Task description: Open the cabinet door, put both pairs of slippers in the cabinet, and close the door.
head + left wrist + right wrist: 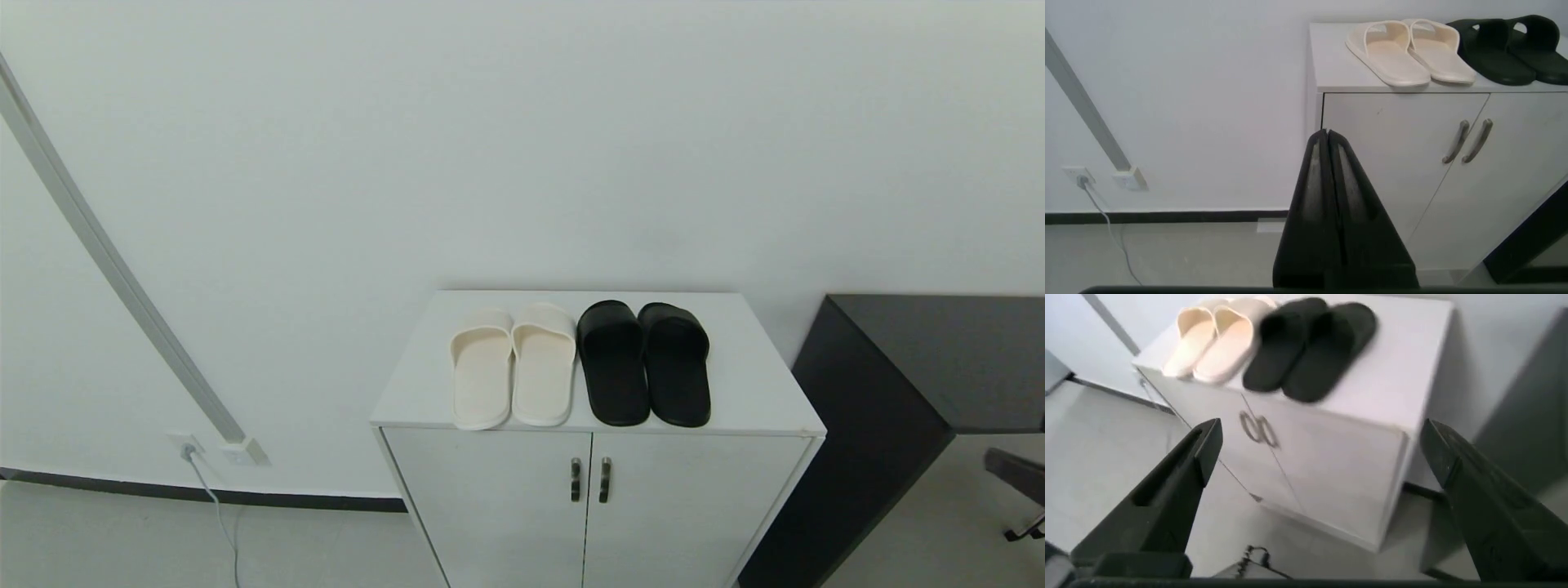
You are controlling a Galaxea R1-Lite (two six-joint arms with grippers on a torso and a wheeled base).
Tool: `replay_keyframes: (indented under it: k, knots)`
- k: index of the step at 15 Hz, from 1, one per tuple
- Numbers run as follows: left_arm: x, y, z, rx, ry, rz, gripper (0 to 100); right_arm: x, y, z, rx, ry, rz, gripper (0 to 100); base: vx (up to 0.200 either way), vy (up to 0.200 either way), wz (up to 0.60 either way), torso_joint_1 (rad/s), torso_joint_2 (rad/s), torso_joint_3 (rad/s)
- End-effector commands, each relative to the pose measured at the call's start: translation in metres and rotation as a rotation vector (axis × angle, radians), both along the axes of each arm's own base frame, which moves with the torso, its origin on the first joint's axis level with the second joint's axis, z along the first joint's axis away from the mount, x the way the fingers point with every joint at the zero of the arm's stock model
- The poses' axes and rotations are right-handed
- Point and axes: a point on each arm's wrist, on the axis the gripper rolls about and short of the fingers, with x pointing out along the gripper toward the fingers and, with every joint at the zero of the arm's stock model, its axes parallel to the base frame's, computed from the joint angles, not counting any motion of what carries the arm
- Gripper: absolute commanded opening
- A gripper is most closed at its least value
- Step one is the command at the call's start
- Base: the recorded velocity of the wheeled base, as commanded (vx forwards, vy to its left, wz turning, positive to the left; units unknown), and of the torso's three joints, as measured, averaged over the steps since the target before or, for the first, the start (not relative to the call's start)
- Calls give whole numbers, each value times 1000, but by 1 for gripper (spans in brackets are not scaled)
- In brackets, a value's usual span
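- Atop the shut cabinet (490, 506) lie white slippers (513, 367) and black slippers (645, 363), heels at its front edge: a knock could drop them.
- 2 handles (590, 479) sit side by side; the wide-apart right pincer (1321, 429) might snag both, while the left pincer (1328, 135) is pressed together.

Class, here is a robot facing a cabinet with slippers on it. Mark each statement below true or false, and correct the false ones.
1. Both doors of the white two-door cabinet are shut. True.
2. The pair of black rubber slippers lies to the robot's right of the pair of cream rubber slippers. True.
3. The cream pair is inside the cabinet. False: both pairs lie on its top, side by side.
4. The left pincer is wide open. False: its fingers are pressed together, with nothing between them.
5. The right pincer grips a black slipper. False: it is open and empty, away from the cabinet.
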Motion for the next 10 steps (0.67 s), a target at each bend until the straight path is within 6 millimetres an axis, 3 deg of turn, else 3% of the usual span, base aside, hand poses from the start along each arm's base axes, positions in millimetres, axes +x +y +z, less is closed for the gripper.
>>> replay_keyframes:
  k: [1, 2, 7, 10]
  knots:
    - [0, 0, 0, 0, 0, 0, 0, 58, 63, -7, -2, 82, 49, 100, 0, 0, 0, 0, 0, 0]
    - [0, 0, 0, 0, -1, 0, 0, 71, 84, -10, -11, 78, 34, 100, 0, 0, 0, 0, 0, 0]
    - [0, 0, 0, 0, -1, 0, 0, 127, 140, -14, -8, 107, -40, 100, 0, 0, 0, 0, 0, 0]
    - [0, 0, 0, 0, -1, -1, 0, 162, 184, -32, -16, 96, -166, 100, 0, 0, 0, 0, 0, 0]
